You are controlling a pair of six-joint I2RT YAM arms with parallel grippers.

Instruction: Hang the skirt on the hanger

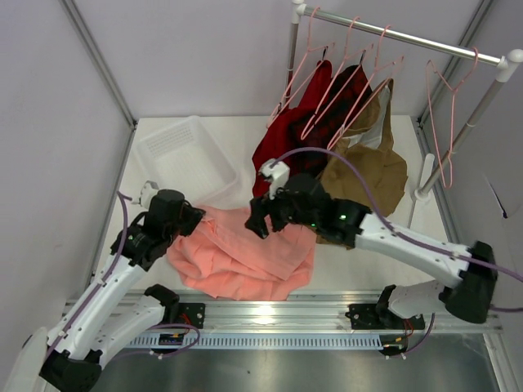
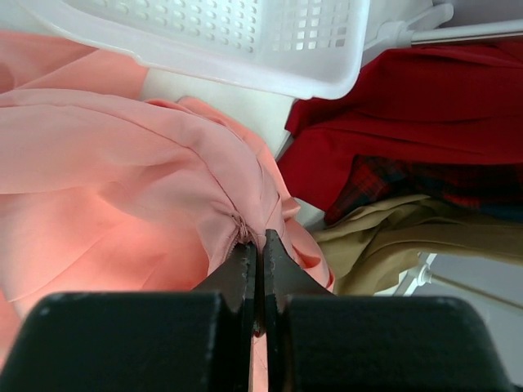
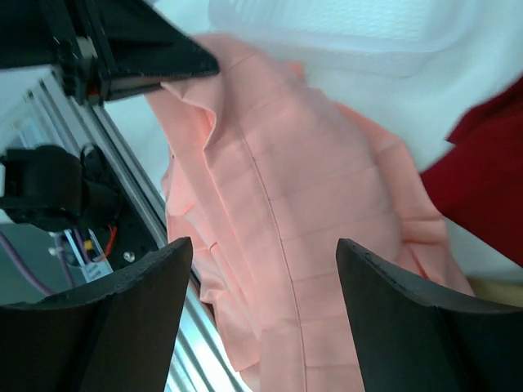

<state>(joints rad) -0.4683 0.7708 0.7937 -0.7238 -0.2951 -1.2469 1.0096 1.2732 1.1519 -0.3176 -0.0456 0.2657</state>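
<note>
Left gripper (image 2: pixel 255 242) pinches the skirt (image 2: pixel 106 163); right gripper (image 3: pixel 263 249) spread wide over it.

From above, you could not see the skirt's (image 1: pixel 245 257) upper-right corner under the right arm (image 1: pixel 327 214). On your left wrist view the basket (image 2: pixel 245 49) ran off the top edge; on the right wrist it was blurred.
</note>
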